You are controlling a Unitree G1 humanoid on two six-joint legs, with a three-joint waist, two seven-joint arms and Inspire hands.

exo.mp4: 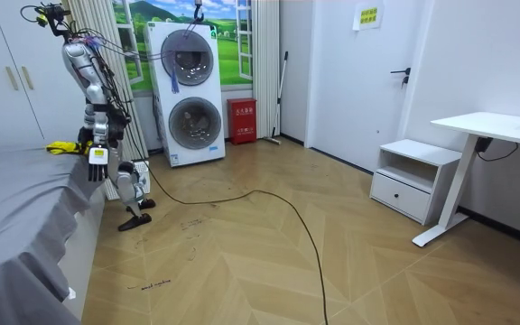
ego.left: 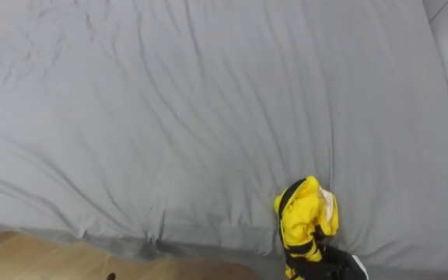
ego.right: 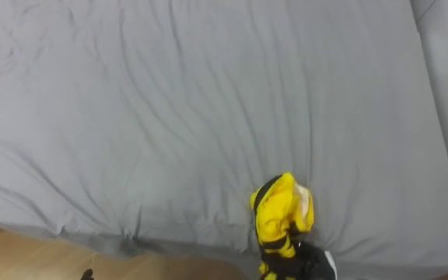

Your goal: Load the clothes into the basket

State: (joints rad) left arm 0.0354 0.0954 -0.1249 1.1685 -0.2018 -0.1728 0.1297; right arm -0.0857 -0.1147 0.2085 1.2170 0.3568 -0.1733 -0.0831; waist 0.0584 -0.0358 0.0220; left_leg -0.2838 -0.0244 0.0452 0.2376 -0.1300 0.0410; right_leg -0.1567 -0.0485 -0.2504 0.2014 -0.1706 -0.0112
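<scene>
**1 yellow garment, grabbed right at the edge of the bed**

1 piece of clothing is all I can spot. It's a yellow garment (ego.left: 306,214) with black trim and a pale lining, bunched up tall and narrow. It's over the near edge of the grey bed (ego.left: 169,117), toward the robot's right. The right hand (ego.left: 333,266) comes in from the bottom of the eye views and is curled round the garment's lower end, so the cloth sticks up above it. Can't really tell if the fabric is resting on the sheet or lifted just clear of it. The sheet itself is wrinkled, with creases running toward that spot. A strip of wooden floor (ego.left: 37,260) peeks in at the lower left.

From the room view, the robot stands upright against the side of the bed at the room view's left, facing it. The yellow bundle sits on the mattress just in front of it. The left hand (exo.mp4: 97,162) hangs down beside the body, apart from the cloth. It's wide open.

Behind the robot are 2 stacked washing machines (exo.mp4: 188,90) with a red box (exo.mp4: 240,120) next to them. Over at the room view's right are a white desk (exo.mp4: 495,125) and a low white cabinet (exo.mp4: 413,176).
</scene>
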